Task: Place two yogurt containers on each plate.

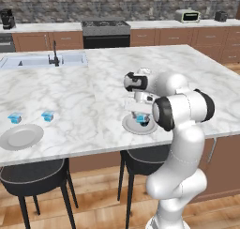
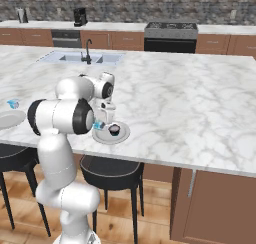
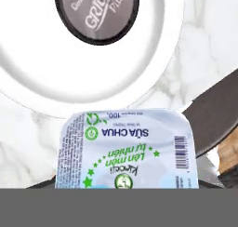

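Carrying a yogurt cup [image 3: 124,149] clamped in its jaws, the arm should lower it flat onto the near plate [image 1: 127,125], beside the dark-lidded tub [image 3: 96,12].

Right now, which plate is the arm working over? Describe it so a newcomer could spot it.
On the marble island, look at the near edge above the right-hand stool. The grey plate there sits under the pincer and already carries a dark round-lidded cup. The other plate, far left, is bare, with two blue cups beside it.

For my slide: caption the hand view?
Yogurt container in the gripper beside a plate already holding a dark-lidded cup.
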